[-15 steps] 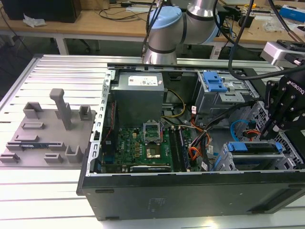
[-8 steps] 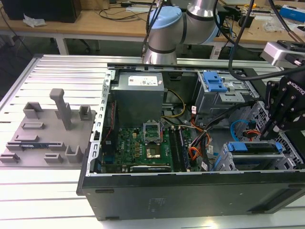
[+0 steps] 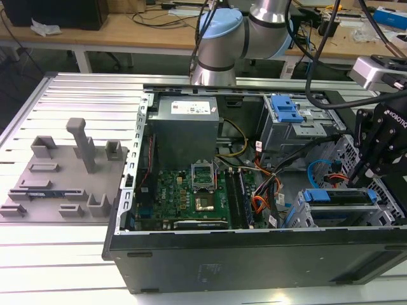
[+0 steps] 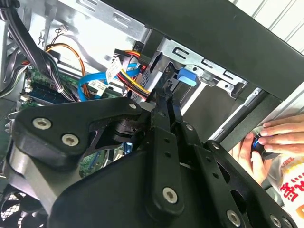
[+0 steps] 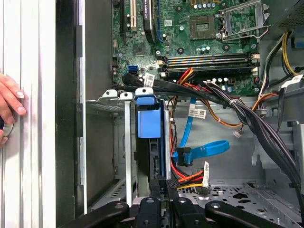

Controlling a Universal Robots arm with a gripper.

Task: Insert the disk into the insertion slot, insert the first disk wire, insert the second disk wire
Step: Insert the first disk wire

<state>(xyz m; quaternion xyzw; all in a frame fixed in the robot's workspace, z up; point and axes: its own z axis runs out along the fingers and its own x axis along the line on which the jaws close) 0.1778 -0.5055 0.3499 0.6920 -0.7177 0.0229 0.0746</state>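
Black end effector (image 5: pixel 164 184), clenched, tips nearly together at the near edge of the disk (image 5: pixel 148 122). Something is most likely pinched between them. Disk sits edge-on inside the insertion slot (image 5: pixel 127 147), its glossy blue plastic carrier showing between grey sheet-metal walls. Perforated cage floor is just beside the tips.

Close by are a red-yellow-black wire bundle (image 5: pixel 190 178) ending in a black plug, and a flat blue cable (image 5: pixel 204 149) looped beside the disk. White paper tags (image 5: pixel 195 112) hang on the cables, print not readable.

A person's hand (image 5: pixel 12 102) lies on the ribbed aluminium desk (image 3: pixel 63 254), outside the black case wall.

Farther on is a green motherboard (image 5: pixel 190 47) with a square metal socket. The grey power supply box (image 3: pixel 184 127) carries a white label, unreadable. Matte grey moulded fixtures (image 3: pixel 63 171) stand on the desk at the exterior view's left.
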